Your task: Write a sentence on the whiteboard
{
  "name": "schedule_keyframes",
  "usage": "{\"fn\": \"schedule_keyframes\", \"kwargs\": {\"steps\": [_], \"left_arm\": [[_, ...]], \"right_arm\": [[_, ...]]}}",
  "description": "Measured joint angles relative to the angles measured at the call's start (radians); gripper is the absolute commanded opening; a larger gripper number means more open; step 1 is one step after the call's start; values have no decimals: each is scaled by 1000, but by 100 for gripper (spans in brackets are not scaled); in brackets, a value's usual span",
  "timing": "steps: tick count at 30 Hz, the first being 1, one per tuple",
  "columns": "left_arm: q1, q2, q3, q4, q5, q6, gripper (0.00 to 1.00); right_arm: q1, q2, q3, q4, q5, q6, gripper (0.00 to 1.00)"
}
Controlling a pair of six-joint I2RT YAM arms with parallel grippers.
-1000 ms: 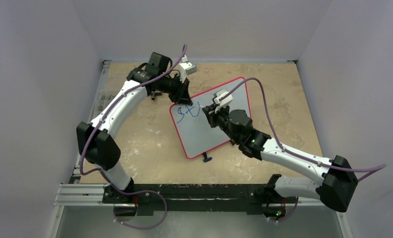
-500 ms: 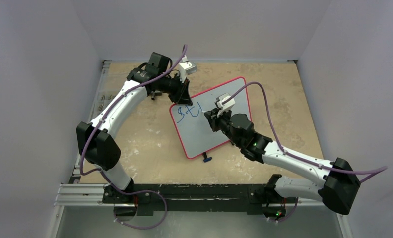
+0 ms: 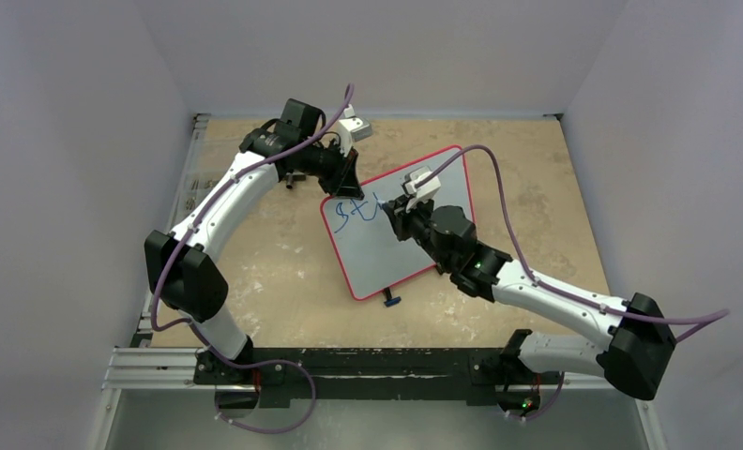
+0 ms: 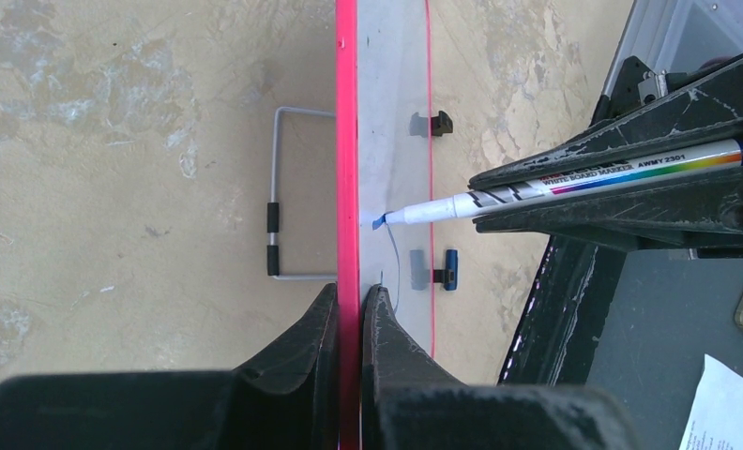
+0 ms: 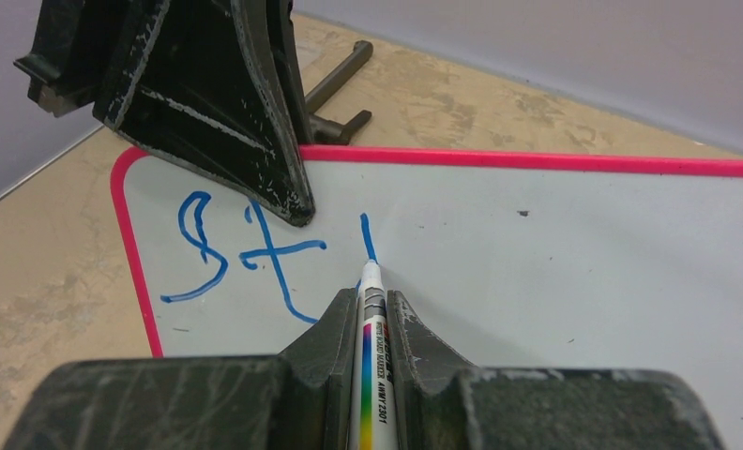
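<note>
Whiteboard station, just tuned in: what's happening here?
The left gripper is shut on the pink frame of the whiteboard, bracing it. The right gripper holds a marker with its tip at the end of a short blue stroke. The writing so far reads "St" plus that stroke; the rest carries no letters.

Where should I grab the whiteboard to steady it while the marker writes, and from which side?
Pinch the whiteboard by its thin red-pink frame on the upper edge, coming from beyond that edge, one finger on each face. The board stands propped up, so this edge is exposed. The left gripper clamps there.
</note>
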Motion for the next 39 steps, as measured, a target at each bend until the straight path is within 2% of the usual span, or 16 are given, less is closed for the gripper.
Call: {"fn": "schedule_keyframes", "kwargs": {"steps": [20, 32, 39], "left_arm": [[0, 0, 0, 0, 0, 0, 0], [-3, -1, 2, -2, 4, 0, 0], [-3, -2, 2, -2, 4, 0, 0]], "right_arm": [[-2, 29, 68, -16, 74, -28, 0], [-15, -93, 61, -56, 117, -28, 0], [-27, -65, 51, -56, 123, -28, 0]]}}
